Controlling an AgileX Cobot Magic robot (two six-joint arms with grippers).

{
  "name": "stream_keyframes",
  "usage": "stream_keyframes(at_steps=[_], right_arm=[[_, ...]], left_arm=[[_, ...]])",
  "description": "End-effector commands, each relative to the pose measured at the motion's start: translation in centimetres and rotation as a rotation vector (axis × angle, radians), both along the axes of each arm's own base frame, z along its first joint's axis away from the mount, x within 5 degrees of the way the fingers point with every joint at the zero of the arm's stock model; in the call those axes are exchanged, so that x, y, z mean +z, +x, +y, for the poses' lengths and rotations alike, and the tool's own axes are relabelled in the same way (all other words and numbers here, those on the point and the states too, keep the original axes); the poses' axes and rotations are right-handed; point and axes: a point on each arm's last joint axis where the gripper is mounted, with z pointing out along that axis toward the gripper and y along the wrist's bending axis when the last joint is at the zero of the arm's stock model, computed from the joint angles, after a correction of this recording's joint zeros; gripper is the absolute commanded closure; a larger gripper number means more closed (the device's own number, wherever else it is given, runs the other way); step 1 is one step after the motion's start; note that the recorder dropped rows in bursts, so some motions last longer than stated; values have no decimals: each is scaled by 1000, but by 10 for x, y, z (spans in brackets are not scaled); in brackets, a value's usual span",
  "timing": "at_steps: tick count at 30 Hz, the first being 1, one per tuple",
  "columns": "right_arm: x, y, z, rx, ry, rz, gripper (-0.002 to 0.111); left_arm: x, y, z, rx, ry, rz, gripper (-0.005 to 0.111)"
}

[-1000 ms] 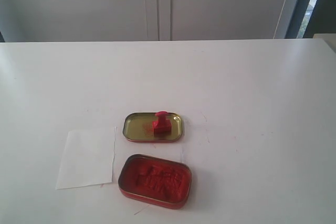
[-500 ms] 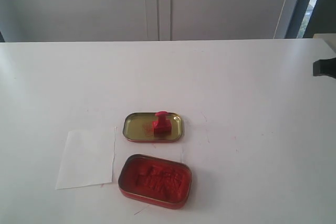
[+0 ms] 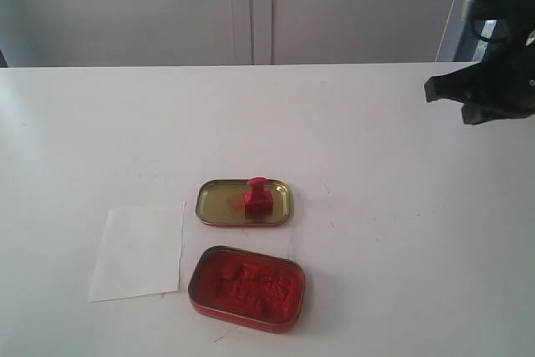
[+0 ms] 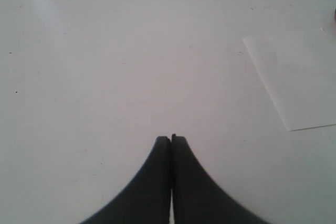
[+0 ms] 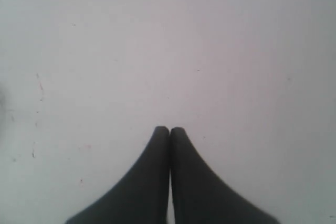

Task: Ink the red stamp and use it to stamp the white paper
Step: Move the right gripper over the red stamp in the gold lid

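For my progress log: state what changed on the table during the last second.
The right arm came in from the right edge of the exterior view and now hangs over the far right of the table; the right gripper is shut and empty. Nothing was grasped or released. The stamp in the gold lid, the ink tin and the paper stayed put.

The stamp (image 3: 256,195) is showing bright red, the lid (image 3: 219,204) gold, the ink tin (image 3: 236,315) deep red, the paper (image 3: 138,251) and tabletop (image 3: 376,140) plain white.
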Motion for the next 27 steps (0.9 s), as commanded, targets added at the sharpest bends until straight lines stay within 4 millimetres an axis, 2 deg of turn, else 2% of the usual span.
stream_keyframes(at_steps=[1, 7, 14, 27], right_arm=[[-2, 22, 22, 90, 25, 50, 108], [-9, 50, 54, 178, 32, 111, 108], [-21, 74, 104, 332, 1, 150, 108], [-38, 88, 165, 529, -49, 225, 108]], left_arm=[[-3, -1, 0, 3, -5, 11, 107], [-3, -1, 0, 3, -5, 11, 107], [-3, -1, 0, 3, -5, 11, 107], [-3, -1, 0, 3, -5, 11, 107]])
